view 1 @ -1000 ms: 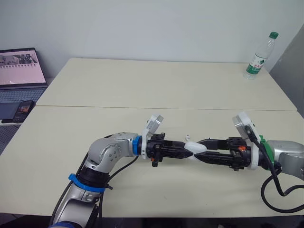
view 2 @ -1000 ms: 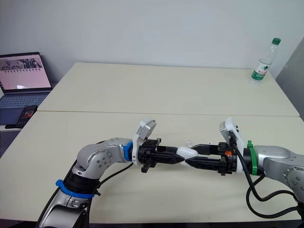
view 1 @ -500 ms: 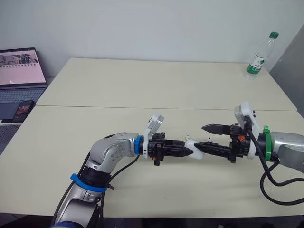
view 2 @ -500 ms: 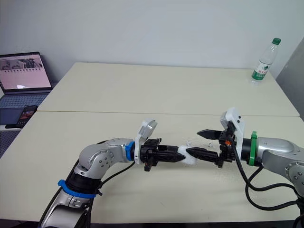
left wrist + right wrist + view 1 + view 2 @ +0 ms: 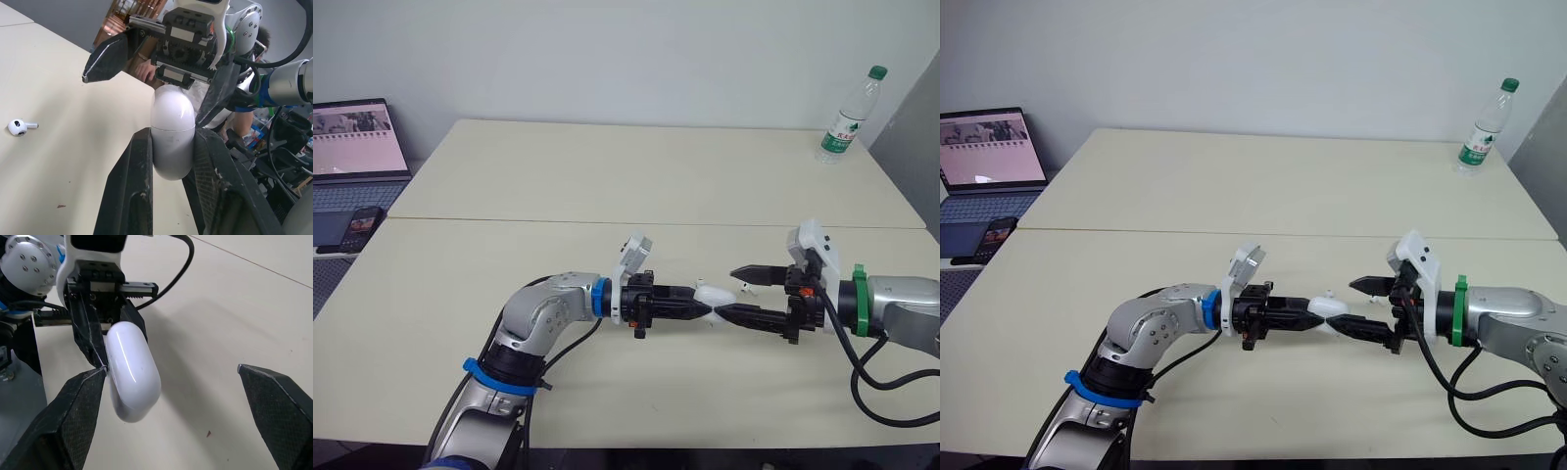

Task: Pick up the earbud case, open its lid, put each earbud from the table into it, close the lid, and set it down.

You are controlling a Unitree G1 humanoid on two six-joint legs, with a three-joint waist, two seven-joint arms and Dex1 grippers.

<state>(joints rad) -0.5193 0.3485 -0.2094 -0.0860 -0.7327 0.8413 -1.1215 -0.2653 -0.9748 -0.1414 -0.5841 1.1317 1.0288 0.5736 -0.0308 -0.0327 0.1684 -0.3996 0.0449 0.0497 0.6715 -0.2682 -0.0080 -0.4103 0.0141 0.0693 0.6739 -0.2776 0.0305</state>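
The left gripper (image 5: 703,309) pinches the white case (image 5: 171,132) between its two fingers, lid shut, well above the table (image 5: 607,186). From 3 o'clock the right gripper (image 5: 171,369) faces it with fingers spread wide, one tip right beside the case. Two earbuds lie on the table just past the case, at 12 o'clock. A bottle (image 5: 846,116) stands near the table's 1 o'clock corner.

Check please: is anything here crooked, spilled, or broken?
Nothing stands out. The earbud case sits straight in the left jaws, lid shut; two earbuds lie on the table; the bottle stands upright, capped.
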